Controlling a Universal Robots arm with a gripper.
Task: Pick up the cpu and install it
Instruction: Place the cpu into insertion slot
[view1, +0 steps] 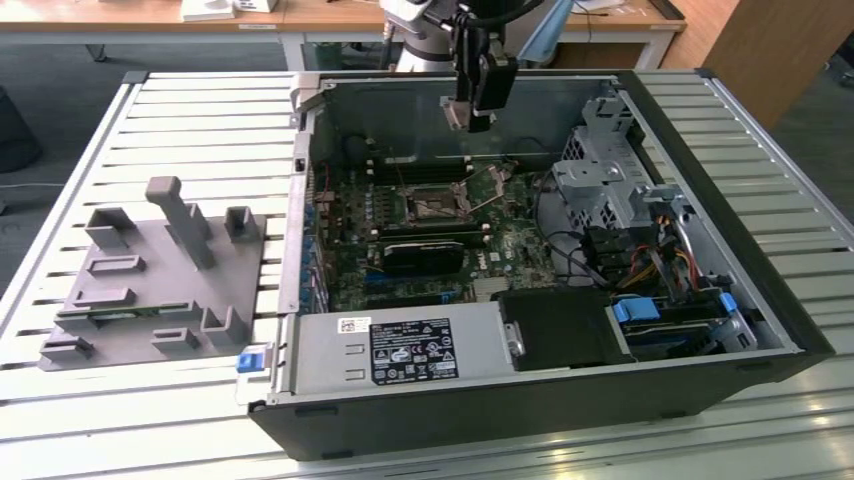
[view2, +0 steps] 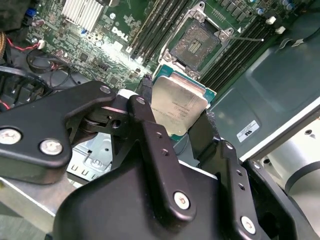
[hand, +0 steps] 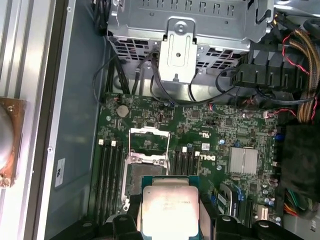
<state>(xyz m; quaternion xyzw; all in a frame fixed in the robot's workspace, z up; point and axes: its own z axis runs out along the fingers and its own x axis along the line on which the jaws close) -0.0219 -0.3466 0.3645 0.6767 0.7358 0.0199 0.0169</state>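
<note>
Your fingers (view2: 206, 134) grip the cpu (view2: 177, 107) by two opposite edges. You hold it in the air inside the computer case (view1: 534, 410), above the motherboard (hand: 215, 130) and near its socket (hand: 142, 172).

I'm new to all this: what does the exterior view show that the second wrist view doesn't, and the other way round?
Exterior view adds: the grey plastic tray on the slatted table, beside the open computer case, with the arm hanging above it.
Second wrist view adds: a close look at the cpu, its silvery top clamped by the gripper between black fingers.
Both share: the gripper, the green motherboard and its open socket.
</note>
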